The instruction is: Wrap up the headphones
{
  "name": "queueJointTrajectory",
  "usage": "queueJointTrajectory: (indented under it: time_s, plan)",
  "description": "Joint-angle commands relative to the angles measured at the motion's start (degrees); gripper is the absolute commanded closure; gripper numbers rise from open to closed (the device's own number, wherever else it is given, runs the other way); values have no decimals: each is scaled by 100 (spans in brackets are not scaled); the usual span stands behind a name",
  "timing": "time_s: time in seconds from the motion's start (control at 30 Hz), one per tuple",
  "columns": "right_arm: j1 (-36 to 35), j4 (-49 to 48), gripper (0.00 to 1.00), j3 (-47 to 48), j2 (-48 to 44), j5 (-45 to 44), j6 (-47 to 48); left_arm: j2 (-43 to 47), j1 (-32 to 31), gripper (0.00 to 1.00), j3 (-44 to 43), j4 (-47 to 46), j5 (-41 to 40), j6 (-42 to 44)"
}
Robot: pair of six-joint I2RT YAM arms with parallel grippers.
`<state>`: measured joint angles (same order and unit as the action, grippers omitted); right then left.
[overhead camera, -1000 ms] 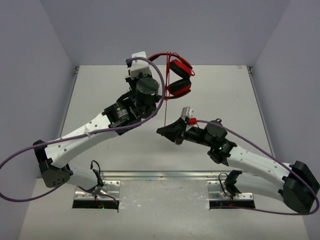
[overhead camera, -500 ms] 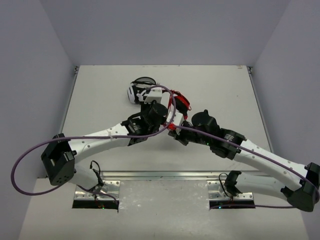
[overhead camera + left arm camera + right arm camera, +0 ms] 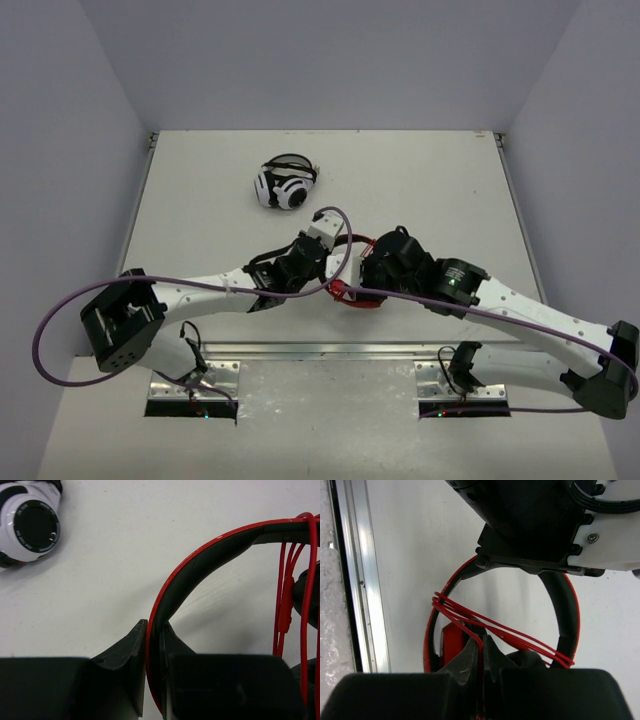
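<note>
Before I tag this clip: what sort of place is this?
Likely a robot lab cell: plain white tabletop boxed by bare grey walls, two white robot arms mounted by an aluminium rail.

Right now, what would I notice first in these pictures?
The bright red headphones stand out, held near the front middle of the table. The left gripper pinches the headband; the right gripper pinches the red cable looped across it. Black-and-white headphones lie alone farther back.
</note>
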<state>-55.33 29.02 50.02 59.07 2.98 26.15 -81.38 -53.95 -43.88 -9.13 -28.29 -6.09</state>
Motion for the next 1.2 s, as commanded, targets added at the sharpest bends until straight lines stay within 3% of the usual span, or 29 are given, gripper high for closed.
queueJointTrajectory:
  time_s: [0.0, 0.17, 0.3, 0.47, 0.6, 0.73, 0.83, 1.1, 1.17]
  plan:
    - [-30, -616, 99, 316, -115, -518, 478, 114, 8, 100, 301, -186, 876, 380]
    - [-22, -871, 99, 140, -281, -325, 724, 509, 16, 100, 538, -248, 1203, 494]
    - [249, -1073, 99, -97, -580, 315, 760, 816, 16, 100, 775, -396, 1843, 434]
    - [672, -1160, 99, -141, -660, 502, 303, 940, 52, 100, 723, -187, 1661, -172]
    - [1032, -1820, 99, -379, -791, 518, 4, 1037, 52, 100, 810, -212, 1792, -253]
    - [1130, -1242, 99, -20, -390, 931, 320, 1081, 52, 100, 925, -125, 1967, -86]
    - [1366, -259, 99, 612, 172, 1466, 601, 1011, 52, 100, 751, 120, 2267, -129]
    - [1657, -133, 99, 702, 693, 1767, 953, 738, 52, 100, 169, 1545, 1951, -647]
    - [1736, -89, 94, 737, 790, 1820, 1023, 747, 52, 100, 108, 1773, 1810, -867]
